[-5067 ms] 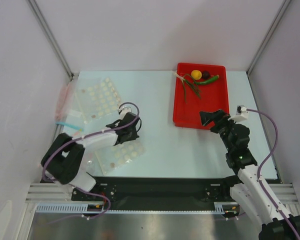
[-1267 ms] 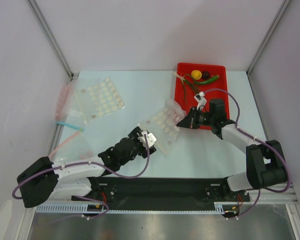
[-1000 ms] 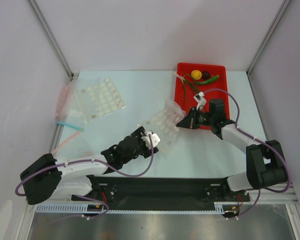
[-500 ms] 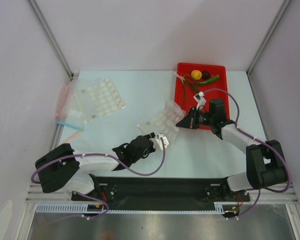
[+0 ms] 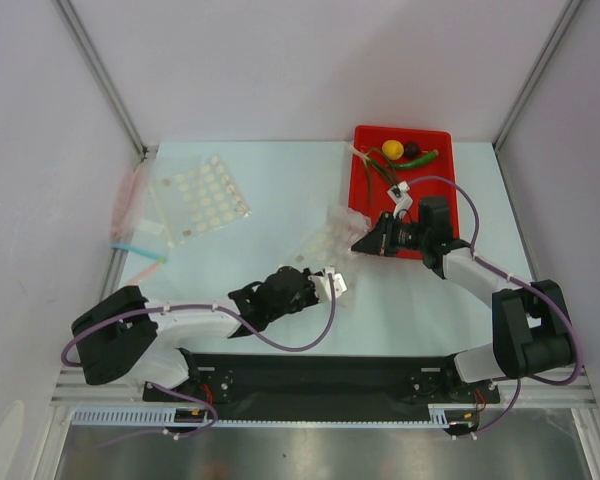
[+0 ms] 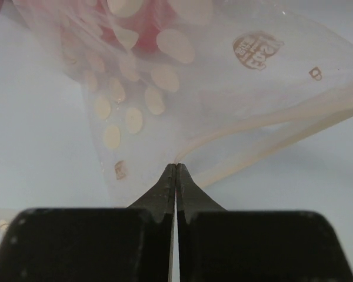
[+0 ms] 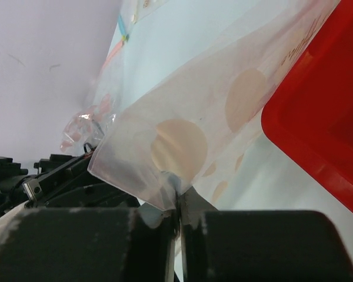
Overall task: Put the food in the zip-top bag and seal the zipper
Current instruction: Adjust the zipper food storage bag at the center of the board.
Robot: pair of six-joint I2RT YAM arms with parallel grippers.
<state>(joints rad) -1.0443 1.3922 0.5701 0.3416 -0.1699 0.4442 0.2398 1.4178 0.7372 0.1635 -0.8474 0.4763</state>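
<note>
Just left of the red tray (image 5: pixel 432 205), the zip-top bag (image 5: pixel 318 245) was gripped at opposite edges by the clenched left pincer (image 6: pixel 175 168) and right pincer (image 7: pixel 177 183). Food (image 5: pixel 400 152) lay at the tray's far end. Opening the bag was judged the step in hand, and its mouth needed spreading next.

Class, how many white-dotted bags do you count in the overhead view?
2. The flat dotted bag lies at back left; the raised dotted bag is mid-table, beside the red tray. None looks hidden.

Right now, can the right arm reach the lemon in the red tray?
Probably, but not freely: nothing blocks the lemon at the tray's far end, yet the right gripper is shut on the dotted bag and would drag it.
</note>
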